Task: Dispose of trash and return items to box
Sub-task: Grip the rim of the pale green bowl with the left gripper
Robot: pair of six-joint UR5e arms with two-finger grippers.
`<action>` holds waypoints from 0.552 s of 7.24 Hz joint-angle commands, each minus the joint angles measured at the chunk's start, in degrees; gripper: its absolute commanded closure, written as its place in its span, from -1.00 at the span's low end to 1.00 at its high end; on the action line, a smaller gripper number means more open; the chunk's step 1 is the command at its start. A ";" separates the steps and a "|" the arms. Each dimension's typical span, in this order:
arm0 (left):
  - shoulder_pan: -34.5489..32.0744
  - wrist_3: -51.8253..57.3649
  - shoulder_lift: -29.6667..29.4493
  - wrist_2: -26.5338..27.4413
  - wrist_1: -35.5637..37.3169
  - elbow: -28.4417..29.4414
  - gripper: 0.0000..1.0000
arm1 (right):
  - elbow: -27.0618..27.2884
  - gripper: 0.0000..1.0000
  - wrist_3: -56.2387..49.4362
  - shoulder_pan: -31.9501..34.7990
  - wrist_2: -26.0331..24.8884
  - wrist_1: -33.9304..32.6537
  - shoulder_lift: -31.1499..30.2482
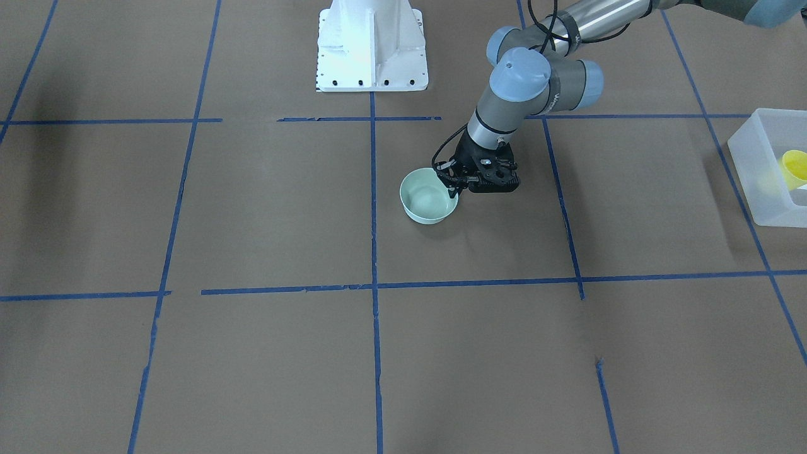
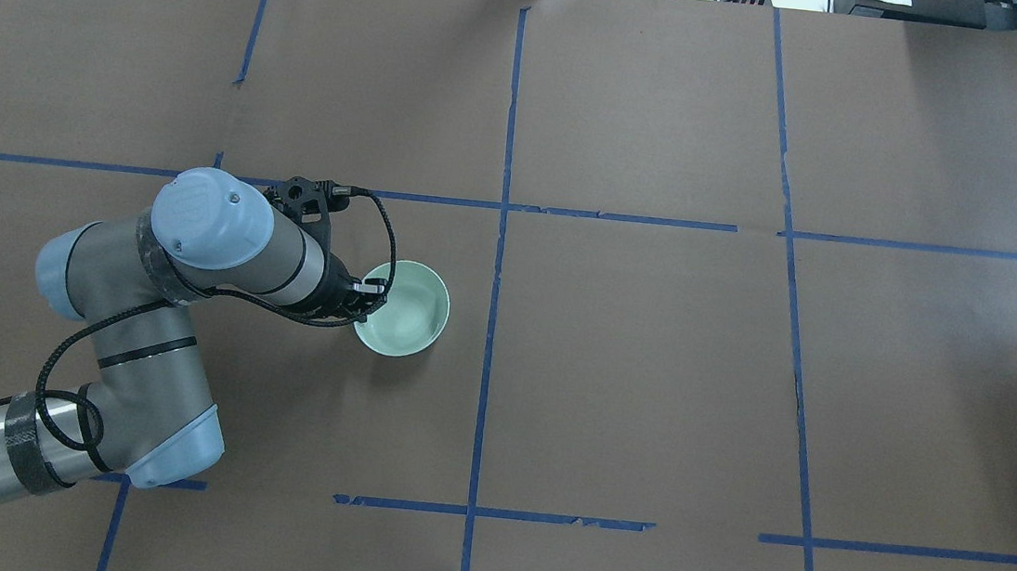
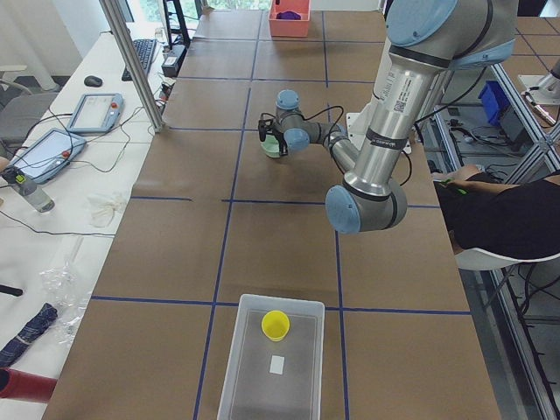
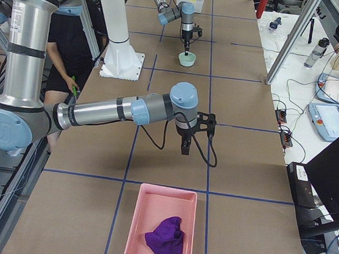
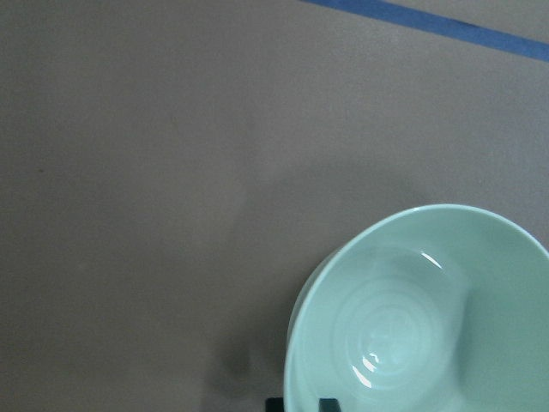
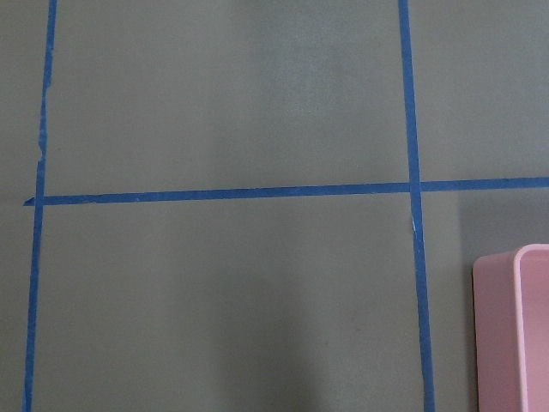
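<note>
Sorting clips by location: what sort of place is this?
Probably a robotics lab: a brown-papered table gridded with blue tape, the left arm over it, and teach pendants on the side bench.

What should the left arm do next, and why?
Probably close the left gripper on the rim of the bowl, if not yet clamped, ready to lift. It sits at that rim, the bowl stands on the table, and the cup already lies in the box.

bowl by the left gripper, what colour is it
The bowl is pale mint green, clearest in the left wrist view.
</note>
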 commanded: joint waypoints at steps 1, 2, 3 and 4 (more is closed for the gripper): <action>-0.68 0.00 0.40 -0.66 0.76 -5.44 1.00 | 0.20 -1.00 0.41 -1.28 -0.46 0.30 0.01; -2.77 0.09 0.75 -3.27 7.04 -10.79 1.00 | 0.20 -1.00 0.41 -1.37 -0.47 0.39 0.10; -4.79 0.52 0.58 -4.60 13.89 -15.46 1.00 | 0.20 -1.00 0.50 -1.63 -0.47 0.47 0.10; -8.73 1.05 0.67 -4.71 16.91 -17.33 1.00 | 0.81 -1.00 0.85 -2.59 -0.55 0.48 0.27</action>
